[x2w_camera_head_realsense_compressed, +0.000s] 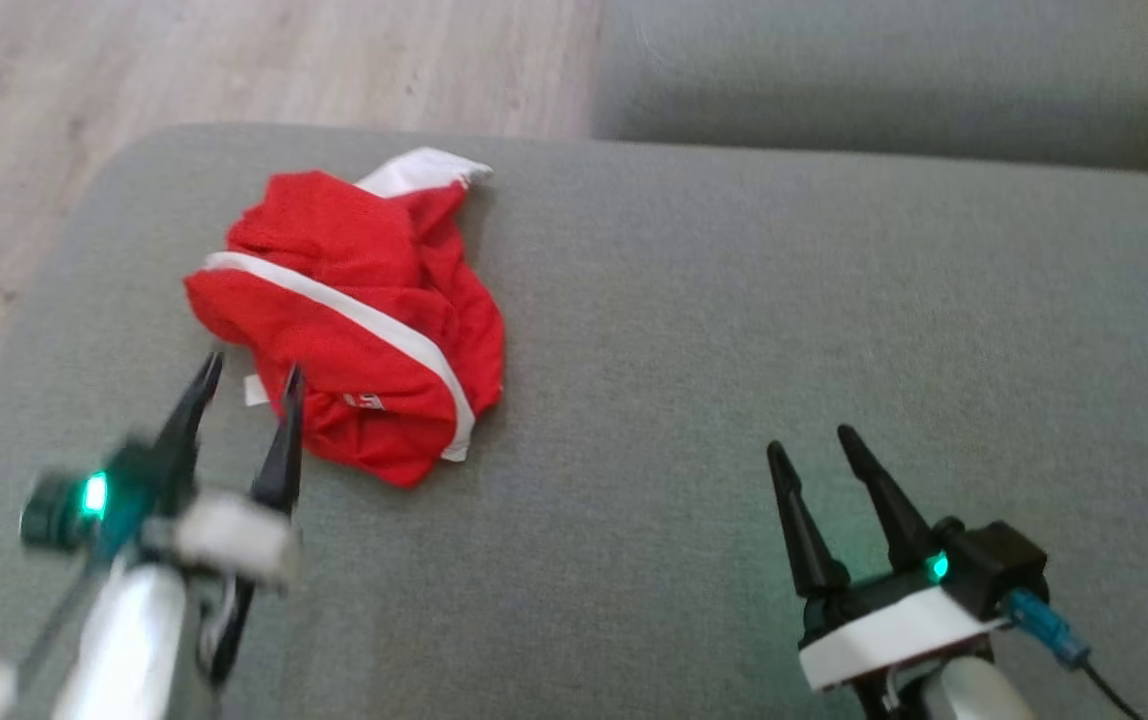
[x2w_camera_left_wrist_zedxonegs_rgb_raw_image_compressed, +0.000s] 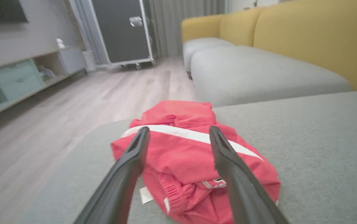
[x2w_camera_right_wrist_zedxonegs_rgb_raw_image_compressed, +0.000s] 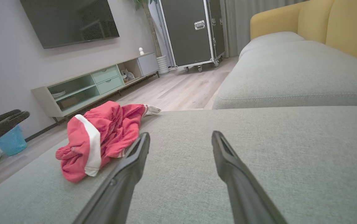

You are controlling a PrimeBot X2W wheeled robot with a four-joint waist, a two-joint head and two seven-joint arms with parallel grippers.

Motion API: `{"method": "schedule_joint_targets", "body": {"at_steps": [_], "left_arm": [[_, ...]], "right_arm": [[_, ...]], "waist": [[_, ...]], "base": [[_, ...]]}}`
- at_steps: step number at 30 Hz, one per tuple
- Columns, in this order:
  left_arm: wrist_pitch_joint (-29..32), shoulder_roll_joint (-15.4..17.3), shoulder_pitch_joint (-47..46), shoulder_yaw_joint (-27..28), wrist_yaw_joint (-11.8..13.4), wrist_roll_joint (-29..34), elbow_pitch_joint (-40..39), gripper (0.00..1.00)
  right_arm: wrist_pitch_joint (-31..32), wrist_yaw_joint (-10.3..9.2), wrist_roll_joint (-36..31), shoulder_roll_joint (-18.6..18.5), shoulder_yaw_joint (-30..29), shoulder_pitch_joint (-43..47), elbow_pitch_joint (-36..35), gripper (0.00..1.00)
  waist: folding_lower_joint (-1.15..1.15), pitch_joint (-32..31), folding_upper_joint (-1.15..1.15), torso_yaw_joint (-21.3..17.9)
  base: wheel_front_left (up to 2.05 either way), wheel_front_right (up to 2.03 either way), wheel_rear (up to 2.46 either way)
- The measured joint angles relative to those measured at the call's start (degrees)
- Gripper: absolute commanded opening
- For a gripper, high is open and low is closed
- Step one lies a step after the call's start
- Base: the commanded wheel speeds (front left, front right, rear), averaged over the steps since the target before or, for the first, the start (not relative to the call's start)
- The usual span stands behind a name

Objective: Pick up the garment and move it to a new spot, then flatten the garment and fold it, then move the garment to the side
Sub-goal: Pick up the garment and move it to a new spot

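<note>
Garment (x2w_camera_head_realsense_compressed: 354, 310) lay crumpled left of centre on grey sofa cushion (x2w_camera_head_realsense_compressed: 784, 300) | left hand (x2w_camera_head_realsense_compressed: 253, 365) spread at its lower edge, gripping nothing | right hand (x2w_camera_head_realsense_compressed: 810, 440) spread, lower right, well apart | judged: no step done yet.

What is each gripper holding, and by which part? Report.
Nothing is held. The left gripper is open at the edge of the red garment; the right gripper is open over the grey cushion.

You see a red garment (x2w_camera_head_realsense_compressed: 354, 320) with white stripes and a plain grey cushion (x2w_camera_head_realsense_compressed: 734, 350). The fingers (x2w_camera_head_realsense_compressed: 802, 530) are black, the floor (x2w_camera_head_realsense_compressed: 234, 60) pale wood-grain, the sofa back (x2w_camera_left_wrist_zedxonegs_rgb_raw_image_compressed: 306, 40) yellow, the case (x2w_camera_right_wrist_zedxonegs_rgb_raw_image_compressed: 191, 31) black, silver-edged.
</note>
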Motion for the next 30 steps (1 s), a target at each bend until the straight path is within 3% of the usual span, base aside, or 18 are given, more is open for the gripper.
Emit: {"method": "schedule_joint_targets", "body": {"at_steps": [5, 12, 20, 21, 22, 23, 30], "left_arm": [[12.0, 5.5, -10.7, -11.5, -0.4, -8.5, 4.4, 1.00], [19.8, 14.1, -18.6, -24.3, -0.4, -18.0, 7.0, 1.00], [21.7, 16.2, -21.1, -29.9, -0.4, -22.1, 11.6, 1.00], [21.8, 16.2, -21.4, -30.5, -0.4, -22.7, 12.3, 0.72], [21.8, 16.3, -21.6, -31.3, -0.4, -23.2, 12.8, 0.29], [21.7, 16.3, -21.6, -31.8, -0.4, -23.7, 13.2, 0.00], [12.8, 16.3, -22.5, -32.2, -0.4, -24.8, 14.2, 0.00]], "right_arm": [[0.0, 0.00, 0.0, 0.0, -0.4, -2.4, -0.1, 1.00], [0.0, 0.00, 0.0, -0.1, -1.0, -4.2, -0.5, 1.00], [0.0, 0.00, 0.1, -0.1, -1.0, -5.3, -0.6, 1.00], [0.0, 0.00, 0.1, -0.1, -1.0, -5.3, -0.6, 1.00], [0.0, 0.00, 0.1, -0.1, -1.0, -5.3, -0.6, 1.00], [0.0, 0.00, 0.1, -0.1, -1.1, -5.3, -0.6, 1.00], [0.0, 0.00, 0.1, -0.1, -1.3, -5.3, -0.6, 1.00]], "waist": [[0.00, 2.8, 0.00, -2.0], [0.00, 6.0, 0.00, -5.1], [0.00, 8.0, 0.00, -7.4], [-0.01, 8.1, 0.00, -7.7], [0.00, 8.2, 0.00, -7.9], [0.00, 8.2, 0.00, -8.0], [-0.01, 7.0, 0.00, -8.4]], "base": [[0.00, 0.00, 0.00], [0.00, 0.00, 0.00], [0.00, 0.00, 0.00], [0.00, 0.00, 0.00], [0.00, 0.00, 0.00], [0.00, 0.00, 0.00], [0.00, 0.00, 0.00]]}}
